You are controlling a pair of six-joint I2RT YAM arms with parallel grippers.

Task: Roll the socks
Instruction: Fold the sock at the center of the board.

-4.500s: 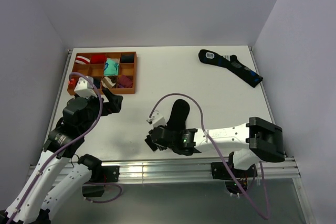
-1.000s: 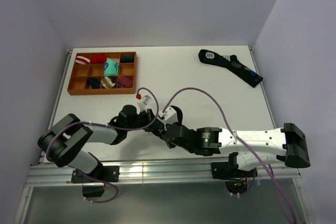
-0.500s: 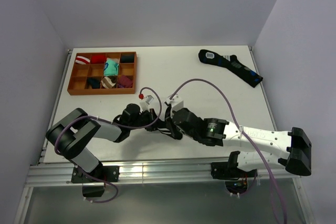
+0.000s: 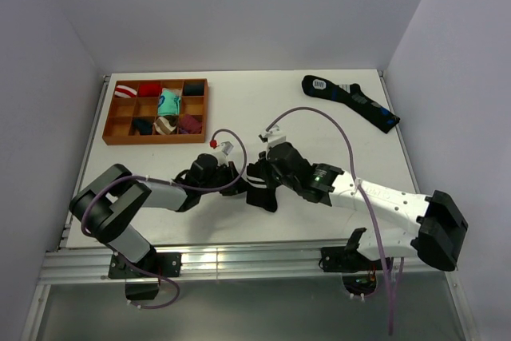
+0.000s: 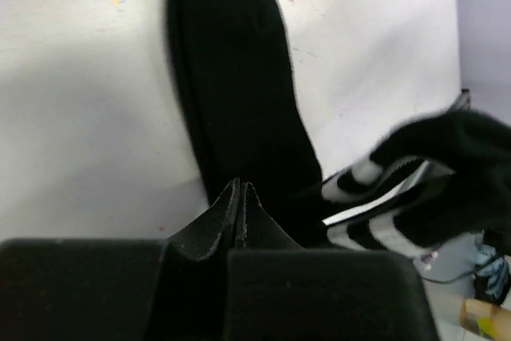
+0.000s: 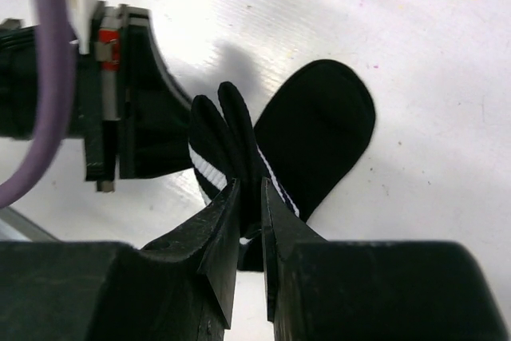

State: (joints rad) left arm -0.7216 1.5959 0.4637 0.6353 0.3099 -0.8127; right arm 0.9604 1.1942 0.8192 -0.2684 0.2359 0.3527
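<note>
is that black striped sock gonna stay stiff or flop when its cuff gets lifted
Likely floppy: the cuff pinched in the right gripper bends into folds while the rest of the black sock lies flat. Probably light, since a fingertip pinch raises the cuff. The knit looks unlikely to slip or roll.

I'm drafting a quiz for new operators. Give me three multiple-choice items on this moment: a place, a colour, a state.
1. Where does the long dark sock lie? A) near left corner B) the table's far right C) middle of the near edge
2. What colour is the compartment tray? A) orange-brown B) blue C) white
3. How is the right gripper? A) wide open above the tray B) out of view C) shut on the black sock's striped cuff
1 B: it lies by the back right corner. 2 A: its walls are orange-brown. 3 C: the right wrist view shows the jaws pinching the cuff.
</note>
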